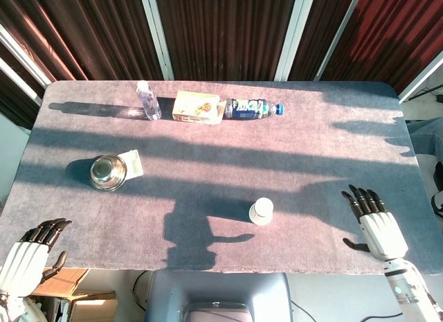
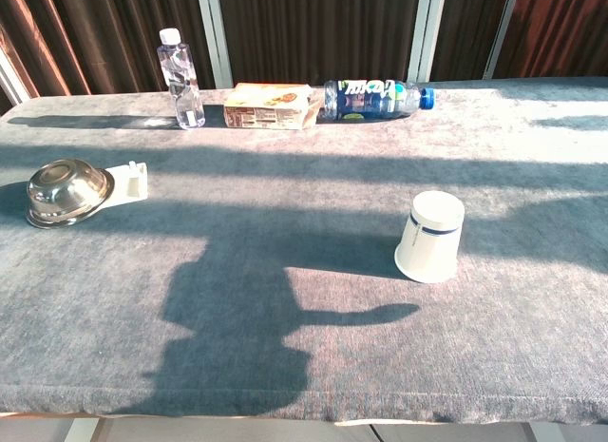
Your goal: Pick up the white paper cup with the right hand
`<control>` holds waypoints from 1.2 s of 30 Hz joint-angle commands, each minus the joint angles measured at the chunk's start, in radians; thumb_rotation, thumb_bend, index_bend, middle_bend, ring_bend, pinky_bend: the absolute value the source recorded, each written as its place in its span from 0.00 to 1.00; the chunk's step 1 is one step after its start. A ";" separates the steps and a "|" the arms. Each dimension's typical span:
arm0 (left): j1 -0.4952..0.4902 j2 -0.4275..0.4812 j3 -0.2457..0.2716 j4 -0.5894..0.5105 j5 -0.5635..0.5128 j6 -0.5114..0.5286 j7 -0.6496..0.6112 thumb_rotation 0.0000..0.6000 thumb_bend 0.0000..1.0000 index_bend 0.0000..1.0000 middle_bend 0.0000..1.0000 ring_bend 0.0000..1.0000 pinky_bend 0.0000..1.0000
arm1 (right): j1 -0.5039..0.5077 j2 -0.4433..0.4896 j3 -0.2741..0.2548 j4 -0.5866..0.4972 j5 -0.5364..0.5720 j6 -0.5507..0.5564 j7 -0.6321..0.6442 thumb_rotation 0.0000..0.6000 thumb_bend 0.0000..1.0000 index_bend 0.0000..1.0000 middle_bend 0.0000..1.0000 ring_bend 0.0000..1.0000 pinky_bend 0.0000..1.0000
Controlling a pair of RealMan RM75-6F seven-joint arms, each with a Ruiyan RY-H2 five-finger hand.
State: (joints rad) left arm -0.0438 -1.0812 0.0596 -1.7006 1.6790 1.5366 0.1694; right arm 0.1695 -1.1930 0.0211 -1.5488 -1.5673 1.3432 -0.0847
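The white paper cup [image 1: 261, 211] stands upside down on the grey table [image 1: 208, 170], a thin dark band near its top; the chest view shows the cup [image 2: 430, 237] right of centre. My right hand [image 1: 374, 224] hovers over the table's front right part, well to the right of the cup, fingers spread and holding nothing. At the front left corner, off the table edge, my left hand [image 1: 31, 251] is held flat with nothing in it. Neither hand appears in the chest view.
A steel bowl [image 1: 107, 172] sits beside a small white box [image 1: 133, 163] at the left. Along the far edge are an upright clear bottle [image 1: 147, 100], a snack box [image 1: 197, 106] and a blue-labelled bottle [image 1: 252, 108] lying on its side.
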 commanded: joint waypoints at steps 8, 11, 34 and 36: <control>0.007 0.017 0.004 -0.020 -0.013 -0.006 -0.001 1.00 0.40 0.24 0.21 0.19 0.33 | 0.170 -0.088 0.056 0.023 -0.004 -0.178 0.011 1.00 0.19 0.20 0.08 0.06 0.20; 0.010 0.019 0.002 -0.024 -0.021 -0.004 0.003 1.00 0.40 0.24 0.21 0.19 0.33 | 0.206 -0.126 0.066 0.041 0.000 -0.209 0.005 1.00 0.22 0.24 0.12 0.10 0.24; 0.020 0.027 0.000 -0.047 -0.044 -0.015 0.035 1.00 0.40 0.26 0.21 0.19 0.33 | 0.339 -0.369 0.089 0.207 -0.003 -0.234 -0.018 1.00 0.30 0.44 0.31 0.32 0.45; 0.019 0.028 0.001 -0.049 -0.044 -0.017 0.035 1.00 0.40 0.26 0.21 0.19 0.33 | 0.343 -0.373 0.085 0.208 0.002 -0.240 -0.019 1.00 0.30 0.44 0.31 0.32 0.45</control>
State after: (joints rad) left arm -0.0243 -1.0531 0.0605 -1.7492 1.6347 1.5193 0.2042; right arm 0.5118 -1.5649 0.1077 -1.3415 -1.5666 1.1047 -0.1034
